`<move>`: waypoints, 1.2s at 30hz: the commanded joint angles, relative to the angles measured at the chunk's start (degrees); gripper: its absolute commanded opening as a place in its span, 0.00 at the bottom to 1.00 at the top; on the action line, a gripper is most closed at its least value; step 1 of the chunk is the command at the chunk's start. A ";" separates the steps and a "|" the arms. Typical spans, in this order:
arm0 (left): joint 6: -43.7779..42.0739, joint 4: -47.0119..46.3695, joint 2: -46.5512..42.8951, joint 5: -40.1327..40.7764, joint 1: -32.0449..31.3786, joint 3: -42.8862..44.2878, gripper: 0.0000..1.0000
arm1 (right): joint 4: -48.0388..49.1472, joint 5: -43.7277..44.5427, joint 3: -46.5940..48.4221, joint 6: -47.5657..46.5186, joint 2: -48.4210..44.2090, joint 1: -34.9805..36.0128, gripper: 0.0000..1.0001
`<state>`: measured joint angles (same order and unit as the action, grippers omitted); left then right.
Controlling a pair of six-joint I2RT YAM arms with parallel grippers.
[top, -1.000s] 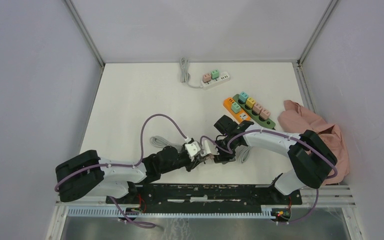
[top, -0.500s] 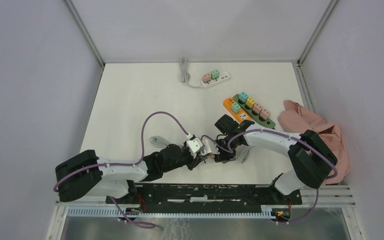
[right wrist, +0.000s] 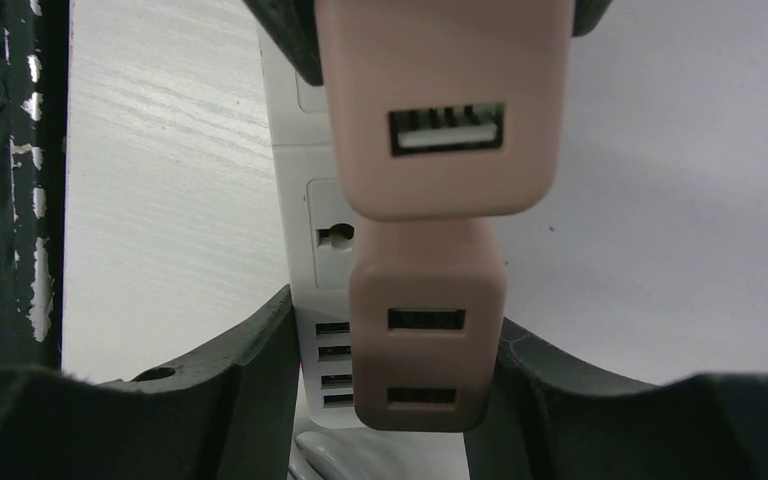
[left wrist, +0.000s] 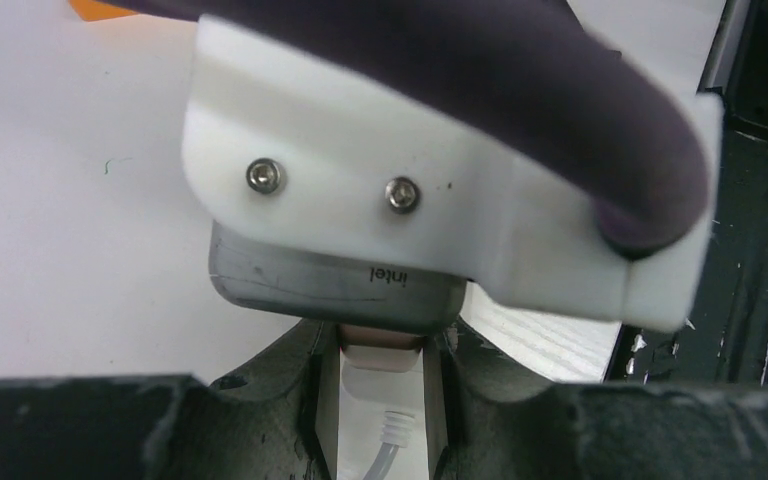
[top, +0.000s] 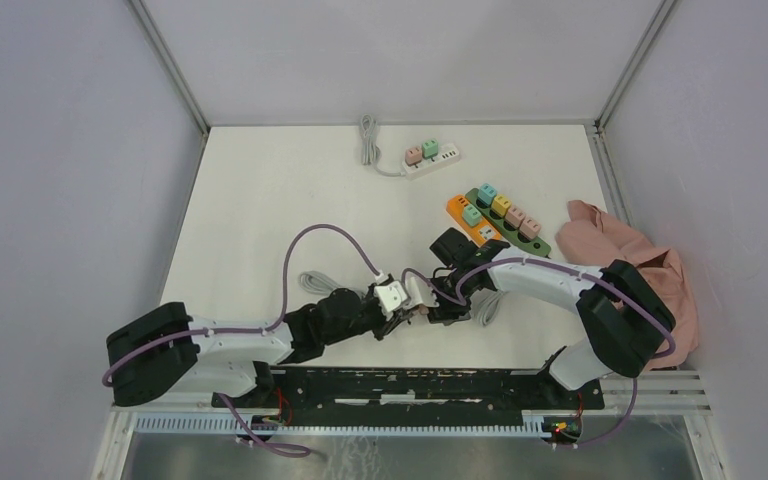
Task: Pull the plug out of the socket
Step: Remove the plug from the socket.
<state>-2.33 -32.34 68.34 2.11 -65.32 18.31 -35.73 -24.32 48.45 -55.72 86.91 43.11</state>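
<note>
Plug point(right wrist: 428, 325) pink, blocky, two USB ports; on white strip point(right wrist: 305, 250).

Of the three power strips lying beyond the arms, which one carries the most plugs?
The dark green strip, next to the pink cloth. It carries four plugs, while the orange strip has one and the white strip has two.

This is looking like a robotics lab test cell. Plain pale walls point(top: 60, 150) and aluminium frame posts point(top: 170, 65) are boxing in a bare white table point(top: 260, 200). Two robot arms, left point(top: 230, 345) and right point(top: 550, 280), are sitting bolted to a black rail point(top: 410, 385) and trailing purple cables point(top: 310, 235). White point(top: 430, 165), orange point(top: 473, 222) and green point(top: 508, 222) power strips are lying out like practice props beside a pink cloth point(top: 650, 270).
</note>
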 commanded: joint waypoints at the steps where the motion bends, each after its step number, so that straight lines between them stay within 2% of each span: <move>1: 5.76 -11.61 1.07 -3.63 1.60 2.01 0.03 | 0.66 1.39 1.78 3.30 -1.08 -0.48 0.00; 4: 15.13 -15.31 2.40 -4.03 4.85 1.03 0.03 | 0.68 1.21 1.83 3.25 -0.98 -0.48 0.00; 7: 15.27 -13.02 2.19 -1.65 5.05 1.23 0.03 | 0.68 1.20 1.95 3.34 -0.96 -0.48 0.00; 9: 11.23 -9.52 2.12 0.27 4.18 2.56 0.03 | 0.66 1.34 2.00 3.42 -0.96 -0.56 0.00; 11: 2.72 -5.30 2.38 2.51 1.53 3.93 0.03 | 0.66 1.44 2.00 3.43 -1.00 -0.53 0.00; 14: -6.53 -4.23 2.63 2.83 -2.10 3.75 0.03 | 0.61 1.55 2.00 3.52 -0.99 -0.62 0.00; 18: -11.15 -2.16 2.42 1.34 -4.07 4.23 0.03 | 0.74 1.55 2.04 3.51 -0.80 -0.83 0.00; 22: -3.77 -1.71 1.50 2.50 -2.48 5.32 0.03 | 0.74 1.55 1.95 3.43 -0.53 -0.81 0.00; 26: 11.70 -7.91 1.08 -5.67 3.89 3.80 0.03 | 0.74 1.63 2.00 3.42 -0.46 -0.84 0.00; 29: 14.81 -7.77 1.65 -6.10 4.42 4.04 0.03 | 0.74 1.72 2.01 3.42 -0.59 -0.92 0.00; 32: 8.97 -3.05 1.03 -2.93 2.56 5.16 0.03 | 0.74 1.81 2.06 3.50 -0.76 -0.92 0.00; 34: 0.00 4.72 0.97 2.63 -0.87 7.67 0.03 | 0.79 1.88 2.08 3.50 -0.75 -0.97 0.00; 36: -5.68 8.33 1.26 5.07 -3.28 8.76 0.03 | 0.87 1.95 2.02 3.66 -0.76 -0.99 0.00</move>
<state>2.04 -29.56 70.48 0.58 -63.61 21.63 -37.41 -23.70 48.69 -55.13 86.67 42.26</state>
